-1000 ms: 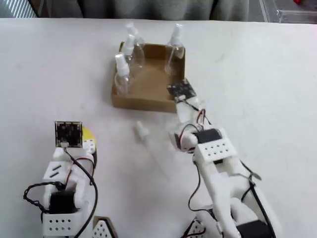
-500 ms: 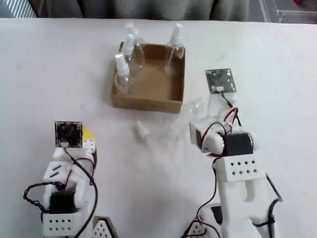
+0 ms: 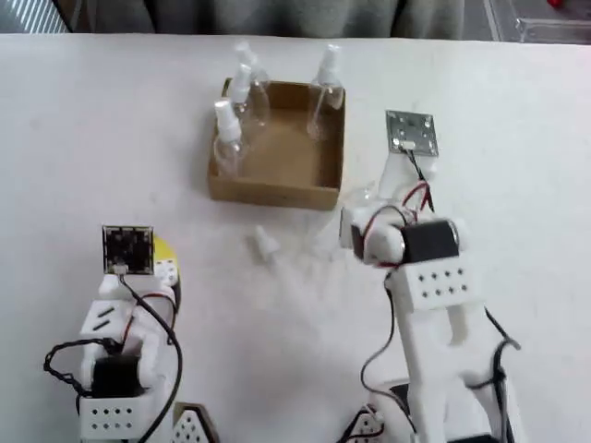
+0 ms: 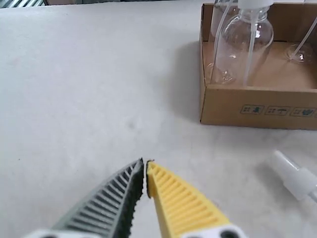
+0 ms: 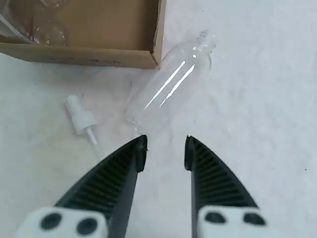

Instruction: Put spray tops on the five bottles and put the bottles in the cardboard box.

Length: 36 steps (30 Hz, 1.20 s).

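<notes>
Beside the brown cardboard box (image 5: 74, 54), the clear uncapped plastic bottle (image 5: 171, 82) has shifted; right end effector (image 5: 165, 146) released; capping outstanding.

White arms (image 3: 434, 332), black motors (image 3: 430, 244), looping black cables (image 3: 173, 337).
Left claw (image 4: 145, 171) grey and yellow; right claw (image 5: 163, 146) black, both ridged.

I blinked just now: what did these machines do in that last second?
The right pincer swung rightward, away from the front wall of the brown cardboard box; open, it now faces the capless clear plastic bottle lying by its corner. The left pincer, loose white spray top and four capped bottles in the box stayed put.
</notes>
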Tool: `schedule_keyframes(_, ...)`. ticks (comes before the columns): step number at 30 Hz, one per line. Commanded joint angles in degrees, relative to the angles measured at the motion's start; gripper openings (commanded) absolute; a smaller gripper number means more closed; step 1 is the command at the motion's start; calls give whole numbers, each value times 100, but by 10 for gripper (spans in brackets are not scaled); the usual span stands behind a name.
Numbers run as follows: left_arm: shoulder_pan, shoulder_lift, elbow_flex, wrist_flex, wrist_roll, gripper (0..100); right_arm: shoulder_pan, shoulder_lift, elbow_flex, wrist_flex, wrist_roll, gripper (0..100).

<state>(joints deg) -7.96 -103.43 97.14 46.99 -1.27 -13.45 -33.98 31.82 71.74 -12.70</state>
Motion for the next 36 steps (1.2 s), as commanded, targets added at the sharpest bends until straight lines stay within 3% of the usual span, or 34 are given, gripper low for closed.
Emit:
schedule_keyframes(1,-22,-66,-18,18,-53,24,-22,681,-738,48,-369,111)
schedule_keyframes(12,-22,-66,-18,9,-53,24,418,2396,-2084,48,-1310,115)
schedule_keyframes(36,-22,-66,-18,-18,-53,24,444,4998,-4009,295,-1758,117)
